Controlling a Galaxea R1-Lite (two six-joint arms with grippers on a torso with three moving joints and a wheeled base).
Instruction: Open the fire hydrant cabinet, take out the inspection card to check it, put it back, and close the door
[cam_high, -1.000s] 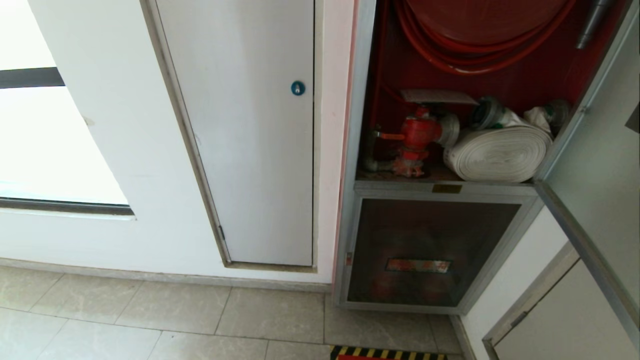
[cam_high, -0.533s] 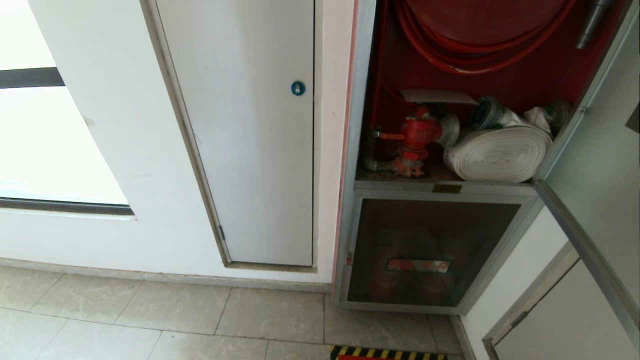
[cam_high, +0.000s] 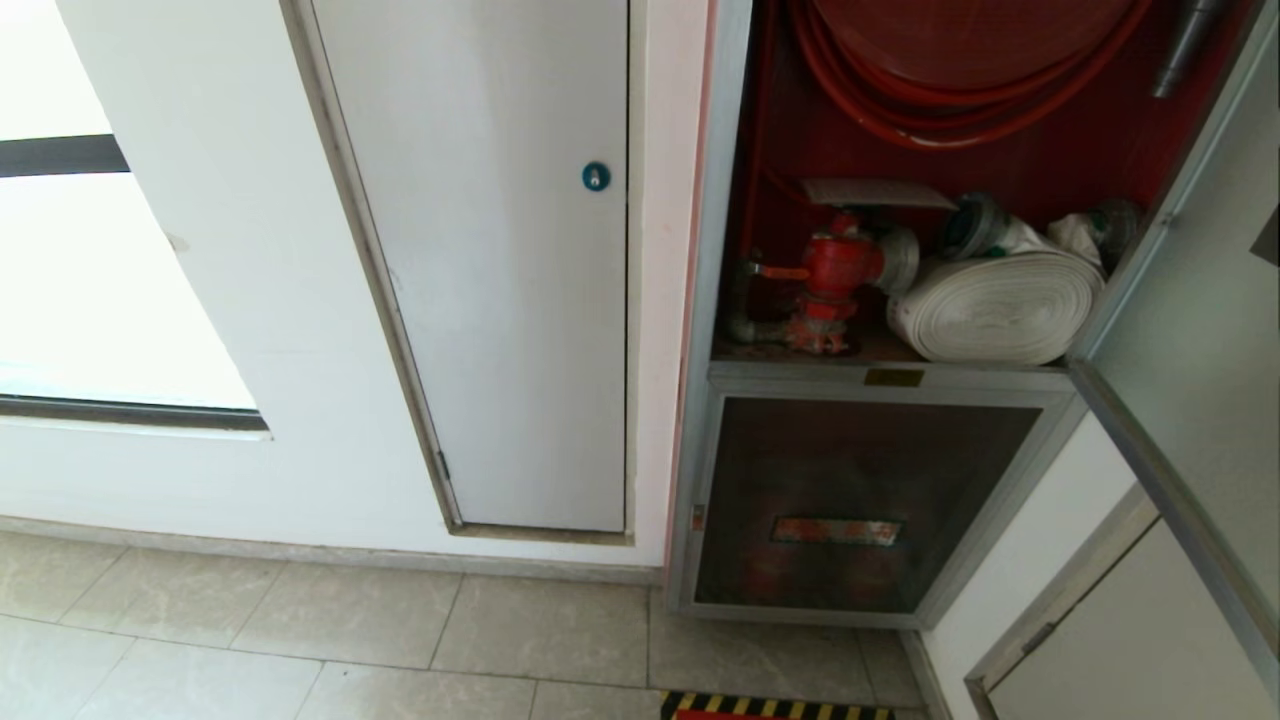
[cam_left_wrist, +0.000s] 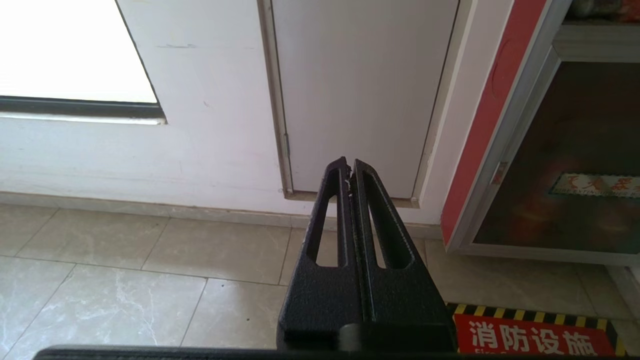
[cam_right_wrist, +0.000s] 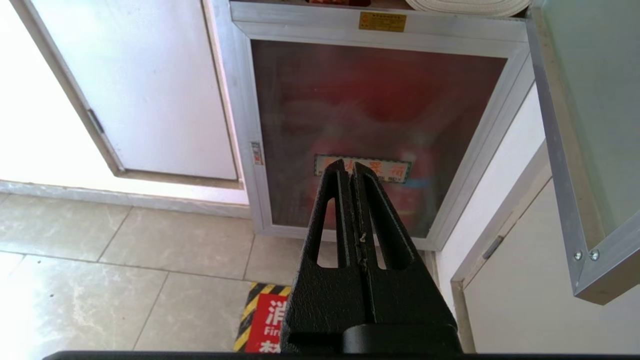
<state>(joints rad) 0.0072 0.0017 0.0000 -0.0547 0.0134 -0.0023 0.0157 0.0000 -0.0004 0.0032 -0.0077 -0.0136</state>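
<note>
The fire hydrant cabinet (cam_high: 712, 200) stands open, showing its red inside, a red hose reel (cam_high: 960, 60), a red valve (cam_high: 835, 265) and a white rolled hose (cam_high: 1000, 305). A thin whitish inspection card (cam_high: 875, 192) lies flat on top of the valve. The door (cam_high: 1190, 330) is swung out to the right, and its lower frame corner (cam_right_wrist: 585, 280) shows in the right wrist view. Neither arm appears in the head view. My left gripper (cam_left_wrist: 348, 165) is shut and empty, low in front of the white wall panel. My right gripper (cam_right_wrist: 347, 165) is shut and empty, low before the lower glass panel.
A white panel with a blue round lock (cam_high: 596, 176) sits left of the cabinet. Below the open compartment is a smaller dark glass panel (cam_high: 850, 500) with a red label strip. A red floor sign with yellow-black edging (cam_high: 775, 708) lies on the tiles. A bright window (cam_high: 90, 300) is far left.
</note>
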